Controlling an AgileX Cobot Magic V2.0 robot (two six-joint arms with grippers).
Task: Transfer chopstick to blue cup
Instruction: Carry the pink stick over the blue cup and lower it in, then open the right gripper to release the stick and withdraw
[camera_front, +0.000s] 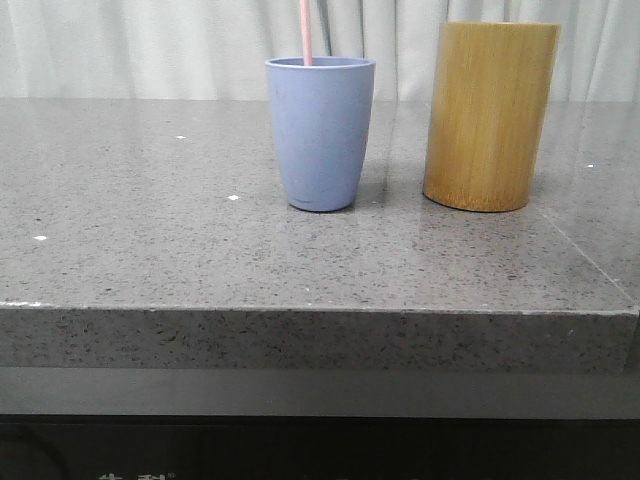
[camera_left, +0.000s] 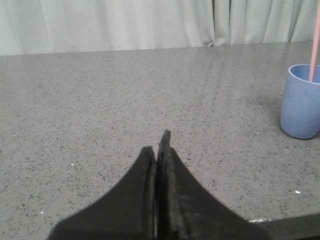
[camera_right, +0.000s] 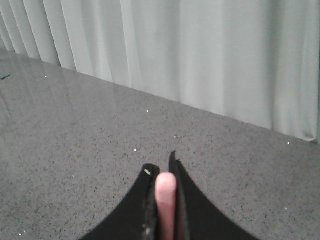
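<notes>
The blue cup (camera_front: 320, 135) stands upright in the middle of the grey stone table (camera_front: 150, 260). One pale pink chopstick (camera_front: 306, 30) rises from inside it and runs out of the top of the front view. The cup (camera_left: 300, 102) and the stick (camera_left: 313, 45) also show at the edge of the left wrist view. My left gripper (camera_left: 159, 142) is shut and empty, low over the table, well apart from the cup. My right gripper (camera_right: 164, 170) is shut on a pink chopstick (camera_right: 165, 197), whose rounded end shows between the fingers. Neither gripper shows in the front view.
A taller tan bamboo cylinder holder (camera_front: 488, 115) stands just right of the cup, a small gap between them. The table's front edge (camera_front: 320, 310) runs across the near side. Pale curtains (camera_front: 150, 45) hang behind the table.
</notes>
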